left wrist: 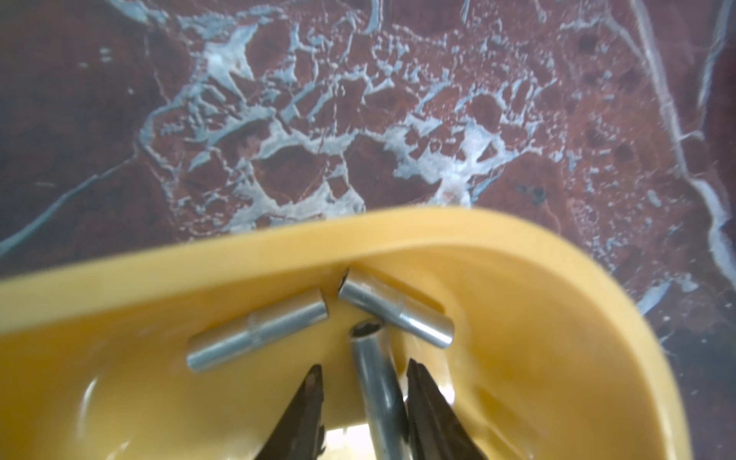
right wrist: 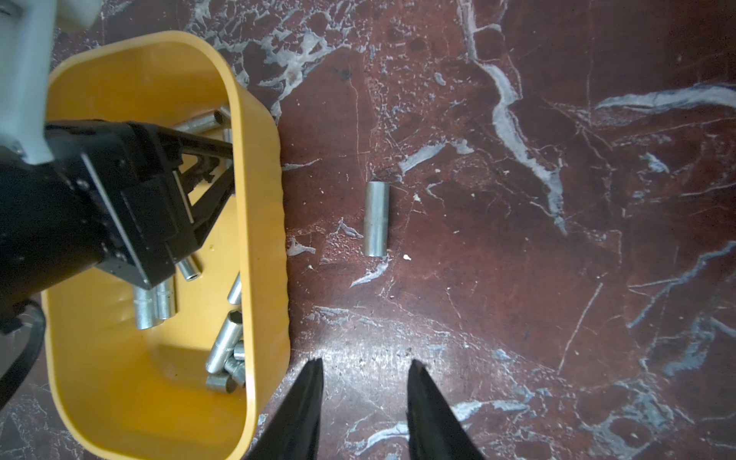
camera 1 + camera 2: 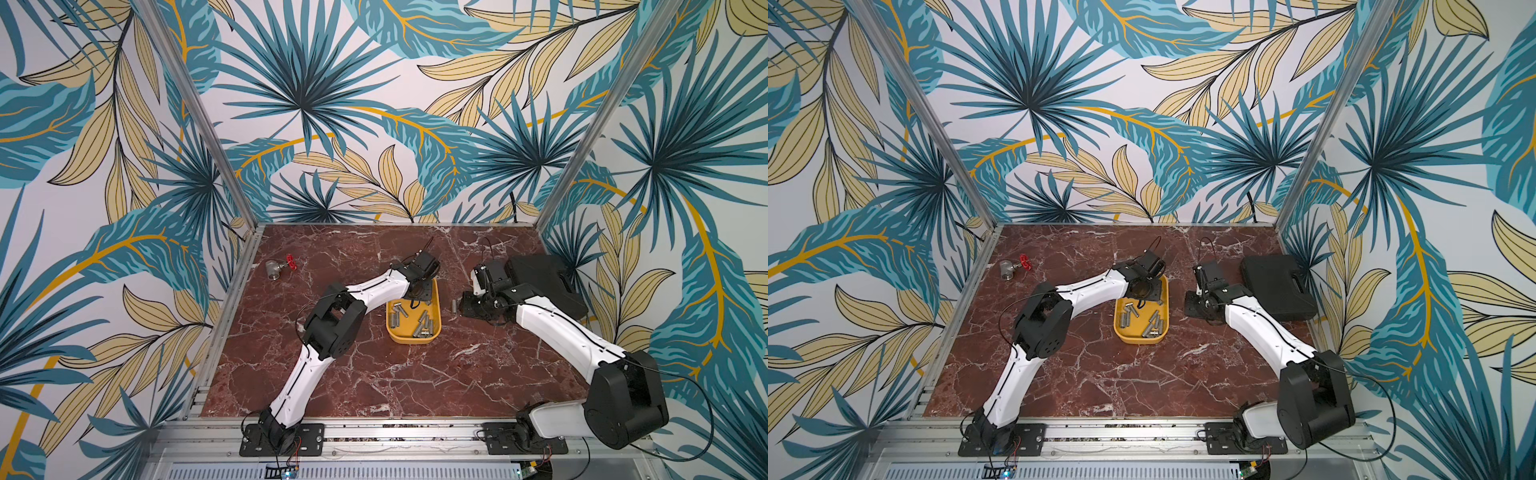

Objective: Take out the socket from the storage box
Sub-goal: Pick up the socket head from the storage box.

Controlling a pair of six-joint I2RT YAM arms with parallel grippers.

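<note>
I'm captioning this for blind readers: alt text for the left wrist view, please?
The left tool straddles a silver socket inside the yellow storage box, with a gap on one side. Two more sockets lie beyond it by the wall, red marble table outside.

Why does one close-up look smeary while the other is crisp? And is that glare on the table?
Left wrist view: the storage box rim is smeared and the sockets inside look soft, with a washed-out bright patch on its floor. Right wrist view: crisp on the lone socket lying on the table, whose marble shows a pale sheen. Both top views: even light, corner posts splay outward.
</note>
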